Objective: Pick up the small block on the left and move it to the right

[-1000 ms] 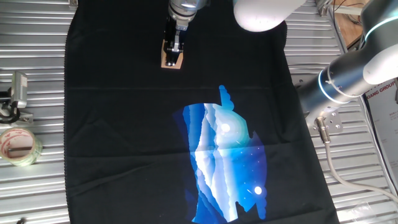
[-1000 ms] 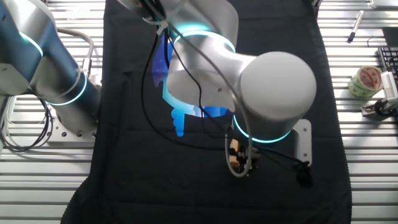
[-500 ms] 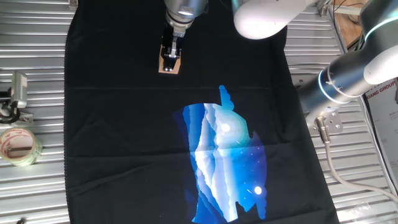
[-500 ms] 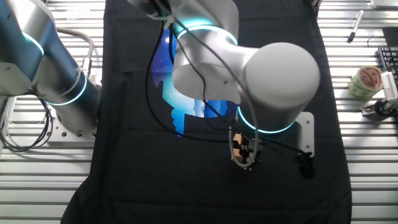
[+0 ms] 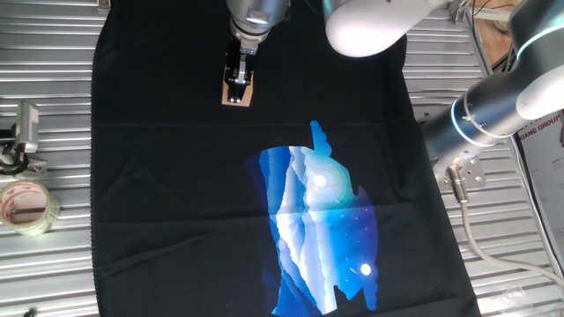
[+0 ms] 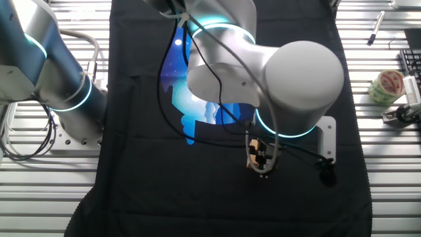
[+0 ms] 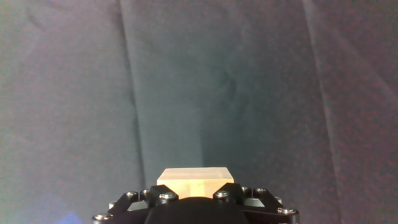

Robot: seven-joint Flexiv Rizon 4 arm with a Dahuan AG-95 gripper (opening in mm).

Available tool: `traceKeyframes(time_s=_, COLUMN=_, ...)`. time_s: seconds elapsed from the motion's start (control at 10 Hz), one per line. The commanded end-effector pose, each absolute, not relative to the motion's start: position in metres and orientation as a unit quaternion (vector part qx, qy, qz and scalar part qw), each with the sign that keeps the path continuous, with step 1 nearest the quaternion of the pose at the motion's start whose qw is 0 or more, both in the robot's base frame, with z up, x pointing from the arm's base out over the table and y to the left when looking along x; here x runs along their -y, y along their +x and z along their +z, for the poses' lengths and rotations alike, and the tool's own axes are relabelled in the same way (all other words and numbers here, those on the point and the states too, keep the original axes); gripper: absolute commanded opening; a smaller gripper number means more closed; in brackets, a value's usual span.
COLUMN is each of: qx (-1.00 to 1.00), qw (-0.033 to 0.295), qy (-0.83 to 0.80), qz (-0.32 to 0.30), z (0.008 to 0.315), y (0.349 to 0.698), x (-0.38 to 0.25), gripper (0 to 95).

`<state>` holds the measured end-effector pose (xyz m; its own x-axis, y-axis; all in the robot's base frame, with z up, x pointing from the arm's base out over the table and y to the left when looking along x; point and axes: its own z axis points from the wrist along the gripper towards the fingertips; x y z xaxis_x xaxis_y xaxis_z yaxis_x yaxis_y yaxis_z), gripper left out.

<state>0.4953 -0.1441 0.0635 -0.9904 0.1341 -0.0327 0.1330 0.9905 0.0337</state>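
Note:
The small block (image 5: 237,94) is a light tan wooden cube, held between the fingers of my gripper (image 5: 237,82) at the far middle of the black cloth in one fixed view. The gripper is shut on it. In the other fixed view the block (image 6: 253,157) shows only partly under the big white wrist, between the gripper (image 6: 260,160) fingers. In the hand view the block (image 7: 194,177) sits at the bottom edge, right at the gripper (image 7: 194,188), with plain dark cloth beyond. I cannot tell whether the block touches the cloth.
A black cloth (image 5: 159,176) with a blue print (image 5: 322,229) covers the slatted metal table. A clear tape roll (image 5: 26,204) and a metal clip (image 5: 22,132) lie off the cloth; the roll also shows in the other fixed view (image 6: 387,85). The arm's base (image 5: 493,106) stands beside the cloth.
The gripper has shifted with the block still in it: a little leftward in one fixed view, a little rightward in the other fixed view.

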Motion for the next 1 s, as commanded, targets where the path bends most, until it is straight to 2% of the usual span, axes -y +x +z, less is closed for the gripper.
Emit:
traceKeyframes(time_s=0.1, qx=-0.998, qw=0.014, qy=0.059, qz=0.011, z=0.0639, y=0.4954, x=0.145, gripper=0.0)
traceKeyframes(time_s=1.0, qx=-0.996, qw=0.016, qy=0.087, qz=0.015, z=0.0641, y=0.4952, x=0.1454, gripper=0.0)
